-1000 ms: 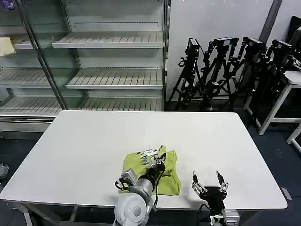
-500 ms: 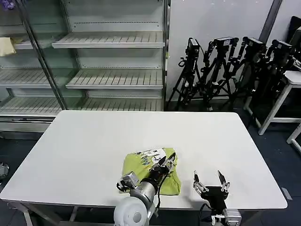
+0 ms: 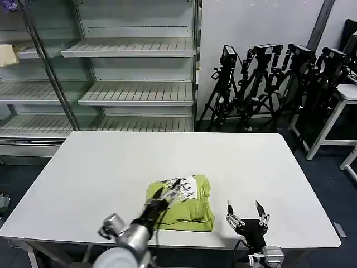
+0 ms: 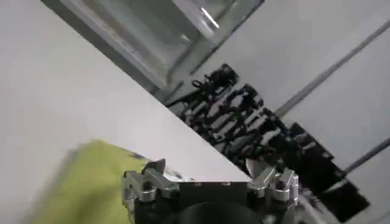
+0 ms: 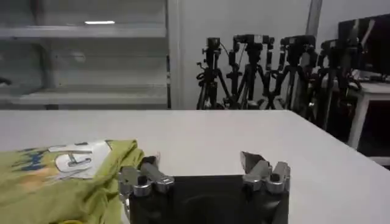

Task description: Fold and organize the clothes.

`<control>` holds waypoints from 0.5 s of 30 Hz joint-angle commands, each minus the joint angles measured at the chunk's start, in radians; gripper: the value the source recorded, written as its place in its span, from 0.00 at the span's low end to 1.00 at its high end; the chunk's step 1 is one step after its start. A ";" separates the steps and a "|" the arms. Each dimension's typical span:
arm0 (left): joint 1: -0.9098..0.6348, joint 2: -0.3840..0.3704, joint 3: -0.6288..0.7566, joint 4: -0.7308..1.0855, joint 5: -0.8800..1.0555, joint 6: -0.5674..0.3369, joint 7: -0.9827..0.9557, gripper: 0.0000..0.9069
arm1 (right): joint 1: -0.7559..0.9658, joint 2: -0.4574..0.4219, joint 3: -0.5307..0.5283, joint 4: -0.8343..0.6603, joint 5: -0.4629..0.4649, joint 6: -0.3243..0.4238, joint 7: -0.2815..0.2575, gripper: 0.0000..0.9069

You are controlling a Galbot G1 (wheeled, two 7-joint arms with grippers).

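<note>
Since a second ago the left gripper (image 3: 170, 188) has swung leftward: its arm now reaches in from the near-left corner of the table (image 3: 100, 167), and its tip sits over the far-left part of the shirt (image 3: 187, 206) instead of the shirt's far-right part. The shirt, a compact lime bundle with its white patch on the far side, lies near the table's near edge, a little left of centre. In the left wrist view the fingers (image 4: 152, 173) stand apart with nothing between them, the green cloth just beyond. The right gripper (image 3: 247, 218) waits, spread wide and empty, just right of the shirt, which lies to its left. My judgement: the left arm is nearer, already above the fabric.
</note>
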 commanded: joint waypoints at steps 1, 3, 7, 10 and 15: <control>0.150 0.221 -0.239 -0.103 -0.086 0.023 -0.001 1.00 | 0.005 -0.001 -0.006 0.004 0.000 0.000 0.000 1.00; 0.161 0.237 -0.253 -0.088 -0.129 0.033 0.000 1.00 | 0.004 -0.002 -0.003 0.005 0.000 0.000 0.000 1.00; 0.139 0.236 -0.247 -0.031 -0.173 0.042 0.000 1.00 | -0.001 -0.001 0.002 0.007 0.000 0.000 0.000 1.00; 0.108 0.222 -0.223 0.011 -0.175 0.041 0.003 1.00 | -0.012 0.001 0.008 0.015 -0.003 0.001 0.000 1.00; 0.050 0.178 -0.177 0.079 -0.162 0.023 0.006 1.00 | -0.039 0.002 0.023 0.031 -0.008 0.004 0.000 1.00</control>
